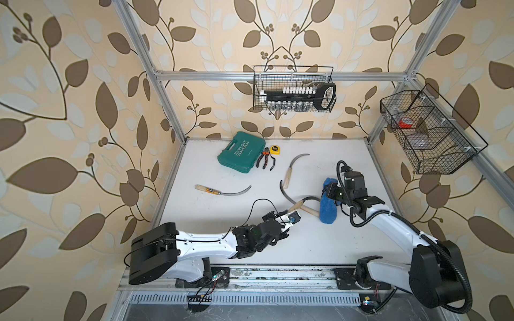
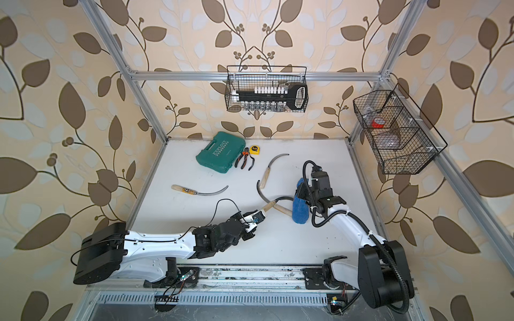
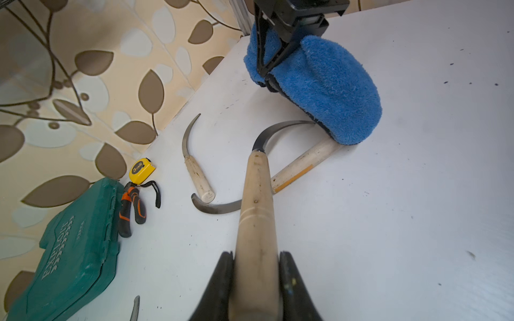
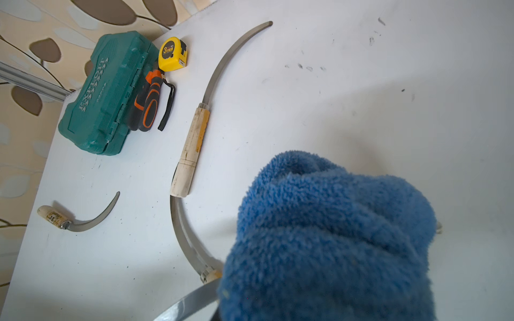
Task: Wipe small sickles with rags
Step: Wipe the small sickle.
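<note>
the held sickle (image 3: 254, 200) sits a little toward 3 o'clock from the middle of the table (image 1: 217, 211). the jaws of the left gripper (image 3: 257, 275) are clamped on the butt end of its pale round wooden handle. in both top views its long axis runs from 8 o'clock up to 2 o'clock. the thin dark grey blade then hooks over toward 3 o'clock, and its tip is hidden under the blue microfibre cloth (image 1: 327, 212).

the fluffy cloth hangs folded from the right gripper (image 3: 266, 74), whose jaws pinch its upper fold. it stretches from 12 to 6 o'clock.

a second sickle (image 1: 310, 211) lies flat beneath the held one and crosses it. its handle points to 4 o'clock with the butt covered by the cloth, and its blade arcs round to 11 o'clock. that blade's tip ends just beside the butt of a third sickle (image 1: 289, 175), whose blade curves toward 1 o'clock.

a fourth sickle (image 1: 205, 189) lies well apart at 9 o'clock, with its handle outward.

at 11 o'clock stand a teal tool case (image 1: 240, 152), orange-and-black pliers (image 1: 266, 161) and a yellow tape measure (image 1: 274, 150), close together.
</note>
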Tool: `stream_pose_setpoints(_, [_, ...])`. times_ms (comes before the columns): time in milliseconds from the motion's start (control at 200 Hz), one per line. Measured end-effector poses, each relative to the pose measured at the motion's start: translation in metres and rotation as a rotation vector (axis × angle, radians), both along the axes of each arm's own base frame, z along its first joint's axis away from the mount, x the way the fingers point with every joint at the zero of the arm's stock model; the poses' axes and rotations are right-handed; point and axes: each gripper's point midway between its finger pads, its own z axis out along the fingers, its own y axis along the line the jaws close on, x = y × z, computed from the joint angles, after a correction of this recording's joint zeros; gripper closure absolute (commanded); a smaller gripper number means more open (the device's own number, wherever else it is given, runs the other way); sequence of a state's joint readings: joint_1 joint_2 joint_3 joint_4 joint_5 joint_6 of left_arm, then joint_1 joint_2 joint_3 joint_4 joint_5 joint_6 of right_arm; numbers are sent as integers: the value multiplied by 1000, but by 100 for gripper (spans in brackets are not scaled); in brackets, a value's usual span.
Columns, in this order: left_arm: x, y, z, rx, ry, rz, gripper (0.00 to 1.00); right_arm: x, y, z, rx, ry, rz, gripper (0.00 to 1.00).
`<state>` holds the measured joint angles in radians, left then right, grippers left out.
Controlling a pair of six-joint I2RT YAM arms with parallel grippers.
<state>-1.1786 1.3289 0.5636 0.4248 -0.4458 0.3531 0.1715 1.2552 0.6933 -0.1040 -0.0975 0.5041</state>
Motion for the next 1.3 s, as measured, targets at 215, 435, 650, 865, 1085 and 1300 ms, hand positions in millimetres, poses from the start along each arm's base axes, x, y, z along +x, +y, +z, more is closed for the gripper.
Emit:
stream_pose_setpoints(215, [37, -1, -5, 0, -9, 43, 100, 8, 2, -6, -2, 25, 2, 100])
stream_pose_setpoints(435, [51, 1, -9, -4, -3, 64, 100, 21, 10, -6, 2, 52, 37, 100])
stream_pose_setpoints(650, [52, -3, -3, -44, -9, 62, 100, 41, 44, -16, -12, 86, 140, 100])
stream_pose_setpoints(865, [55, -3, -18, -51, 6, 86, 100, 45, 77, -35, -33, 129, 243, 100])
stream_pose_setpoints(1085, [53, 6, -26, -54, 17, 111, 100, 34, 108, -30, -7, 112, 353, 100])
stream_pose_setpoints(1300, [50, 10, -16, -87, 12, 113, 100, 23, 118, -18, -30, 72, 379, 100])
